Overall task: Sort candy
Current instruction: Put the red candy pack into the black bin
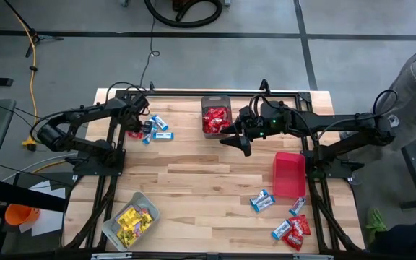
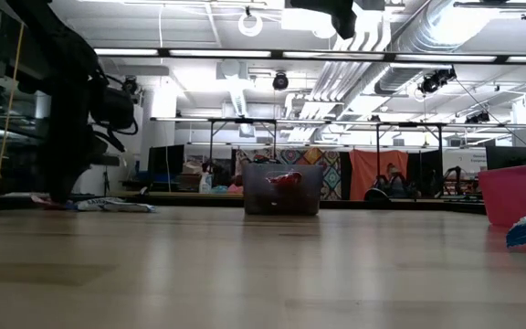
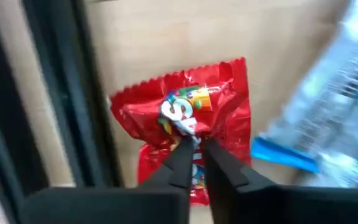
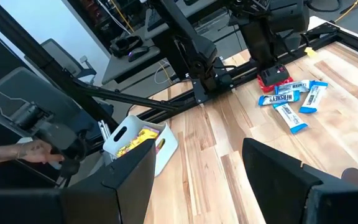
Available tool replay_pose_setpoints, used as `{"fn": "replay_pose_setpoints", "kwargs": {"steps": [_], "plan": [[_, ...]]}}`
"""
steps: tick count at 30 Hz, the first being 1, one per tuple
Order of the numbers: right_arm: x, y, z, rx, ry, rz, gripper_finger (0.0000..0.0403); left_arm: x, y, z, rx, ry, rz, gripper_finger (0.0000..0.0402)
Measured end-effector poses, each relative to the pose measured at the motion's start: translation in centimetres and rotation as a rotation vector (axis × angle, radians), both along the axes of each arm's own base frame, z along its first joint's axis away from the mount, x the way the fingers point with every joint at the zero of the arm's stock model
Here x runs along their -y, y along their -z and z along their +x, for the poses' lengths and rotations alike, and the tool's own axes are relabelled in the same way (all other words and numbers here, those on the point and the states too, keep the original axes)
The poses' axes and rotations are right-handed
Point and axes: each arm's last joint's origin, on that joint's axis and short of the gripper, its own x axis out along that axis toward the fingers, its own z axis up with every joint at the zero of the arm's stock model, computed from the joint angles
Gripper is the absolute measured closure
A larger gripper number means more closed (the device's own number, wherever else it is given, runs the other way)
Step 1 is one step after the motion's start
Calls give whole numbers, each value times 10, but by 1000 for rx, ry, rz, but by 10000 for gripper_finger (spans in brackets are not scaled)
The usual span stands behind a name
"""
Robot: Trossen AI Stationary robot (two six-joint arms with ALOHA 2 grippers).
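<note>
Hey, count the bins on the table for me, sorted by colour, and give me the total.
Red bin: 1
Dark mesh bin: 1
Clear grey bin: 1
Total: 3

Grey concrete floor [image 1: 215, 58] w/ dark seams round the wood bench [image 1: 193, 180]; ceiling ducts [image 2: 446, 27], strip lights [image 2: 153, 52], orange curtain [image 2: 377, 174] at back.
</note>
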Motion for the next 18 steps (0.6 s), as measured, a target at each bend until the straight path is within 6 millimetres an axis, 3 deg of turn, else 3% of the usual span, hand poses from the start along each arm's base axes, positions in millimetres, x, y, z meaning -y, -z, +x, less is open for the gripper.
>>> {"fn": "replay_pose_setpoints", "kwargs": {"steps": [5, 8, 14, 18], "plan": [[0, 0, 0, -2, 6, 22, 167, -5, -41, 1, 141, 2, 113, 400], [0, 0, 0, -2, 6, 22, 167, -4, -75, 1, 266, 16, 215, 401], [0, -2, 1, 20, 6, 20, 167, 14, -144, -3, 463, 56, 453, 401], [0, -2, 1, 23, 6, 20, 167, 21, -150, -9, 405, 66, 510, 401]]}}
